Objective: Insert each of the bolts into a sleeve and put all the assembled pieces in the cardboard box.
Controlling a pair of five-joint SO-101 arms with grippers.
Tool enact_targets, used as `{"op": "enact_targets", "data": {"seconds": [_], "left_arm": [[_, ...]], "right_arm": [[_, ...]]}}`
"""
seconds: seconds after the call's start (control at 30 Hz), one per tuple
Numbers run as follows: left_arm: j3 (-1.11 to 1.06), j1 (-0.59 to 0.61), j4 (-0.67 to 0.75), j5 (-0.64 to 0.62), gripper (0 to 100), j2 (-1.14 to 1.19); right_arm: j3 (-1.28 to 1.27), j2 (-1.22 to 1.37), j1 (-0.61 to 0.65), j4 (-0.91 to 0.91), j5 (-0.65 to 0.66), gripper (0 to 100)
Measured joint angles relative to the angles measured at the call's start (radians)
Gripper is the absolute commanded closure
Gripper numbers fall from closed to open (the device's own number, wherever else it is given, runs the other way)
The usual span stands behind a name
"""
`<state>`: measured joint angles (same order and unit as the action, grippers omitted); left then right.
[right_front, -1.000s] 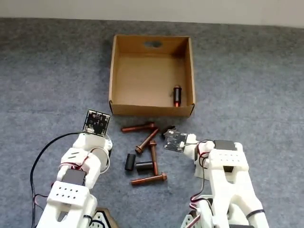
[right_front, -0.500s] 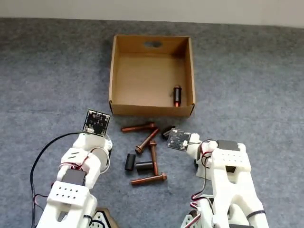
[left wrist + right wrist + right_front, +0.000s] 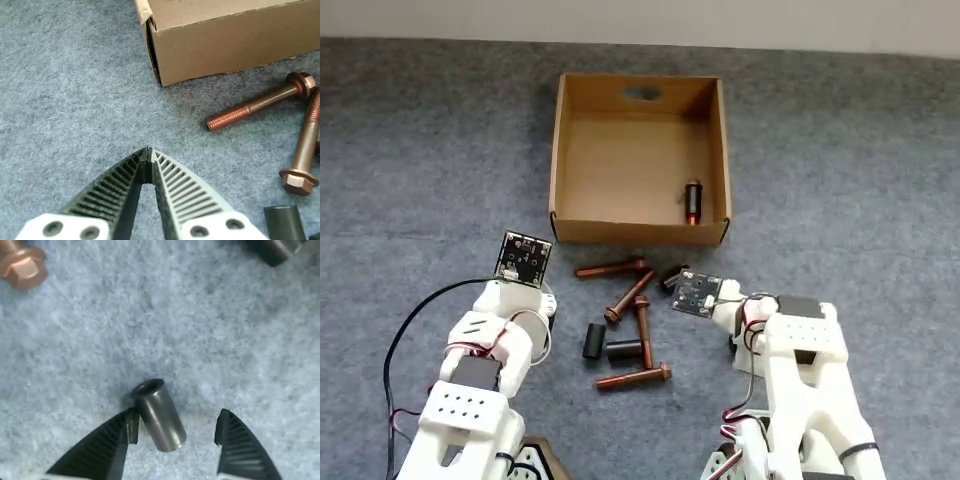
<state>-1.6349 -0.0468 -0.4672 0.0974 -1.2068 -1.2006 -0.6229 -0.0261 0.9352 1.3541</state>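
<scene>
Four bolts (image 3: 610, 268) unsleeved, loose at six o'clock of cardboard box (image 3: 556, 150); one assembled piece (image 3: 692, 202) inside at five o'clock. Right pincer (image 3: 177, 412) wide around a sleeve (image 3: 156, 407); left pincer (image 3: 147, 152) closed, empty.

The carpet (image 3: 840, 150) is lit evenly by soft, diffuse light from overhead. Faint shadows are cast beside the bolts (image 3: 260, 102) and along the foot of the cardboard box (image 3: 225, 45). A dull sheen is picked up along the sleeve (image 3: 160, 417), with a soft shadow pooled right beside it
</scene>
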Motion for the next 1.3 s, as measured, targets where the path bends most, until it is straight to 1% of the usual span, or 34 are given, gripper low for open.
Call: {"op": "enact_targets", "data": {"seconds": [0.1, 0.2, 0.27, 0.4, 0.47, 0.53, 0.6, 0.67, 0.73, 0.87, 0.93, 0.97, 1.07, 1.13, 1.2, 1.23, 1.3], "left_arm": [[-0.003, 0.000, 0.000, 0.000, 99, 0.000], [-0.015, 0.000, 0.000, 0.000, 99, 0.000], [-0.017, 0.000, 0.000, 0.000, 99, 0.000], [-0.017, 0.000, 0.000, 0.000, 99, 0.000], [-0.017, 0.000, 0.000, 0.000, 99, 0.000], [-0.017, 0.000, 0.000, 0.000, 99, 0.000], [-0.017, 0.000, 0.000, 0.000, 99, 0.000], [-0.017, 0.000, 0.000, 0.000, 99, 0.000], [-0.017, 0.000, 0.000, 0.000, 99, 0.000], [-0.017, 0.000, 0.000, 0.000, 99, 0.000], [-0.017, 0.000, 0.000, 0.000, 99, 0.000], [-0.017, 0.000, 0.000, 0.000, 99, 0.000], [-0.017, 0.000, 0.000, 0.000, 99, 0.000], [-0.017, 0.000, 0.000, 0.000, 99, 0.000], [-0.017, 0.000, 0.000, 0.000, 99, 0.000], [-0.017, 0.000, 0.000, 0.000, 99, 0.000], [-0.017, 0.000, 0.000, 0.000, 99, 0.000]], "right_arm": [[-0.048, 0.000, 0.000, -0.071, 0.000, 76.1], [-0.080, -0.012, 0.000, -0.101, 0.000, 76.5], [-0.089, -0.014, 0.002, -0.106, 0.000, 81.6], [-0.089, -0.015, 0.002, -0.106, 0.000, 99.4], [-0.089, -0.015, 0.000, -0.107, 0.000, 98.0], [-0.089, -0.020, -0.005, -0.112, -0.008, 99.1], [-0.087, -0.020, -0.005, -0.115, -0.077, 99.3], [-0.069, -0.012, -0.005, -0.115, -0.187, 99.3], [-0.046, -0.012, 0.000, -0.115, -0.339, 99.3], [-0.006, -0.009, 0.009, -0.112, -0.687, 99.3], [0.002, -0.009, 0.012, -0.087, -0.830, 99.3], [0.002, -0.009, 0.020, -0.072, -0.879, 99.2], [0.003, -0.009, 0.040, -0.049, -0.979, 97.9], [0.003, -0.009, 0.055, -0.044, -1.017, 92.1], [0.003, -0.009, 0.063, -0.034, -1.034, 85.6], [0.003, -0.009, 0.064, -0.020, -1.037, 84.0], [0.003, -0.009, 0.063, 0.006, -1.040, 84.3]]}}
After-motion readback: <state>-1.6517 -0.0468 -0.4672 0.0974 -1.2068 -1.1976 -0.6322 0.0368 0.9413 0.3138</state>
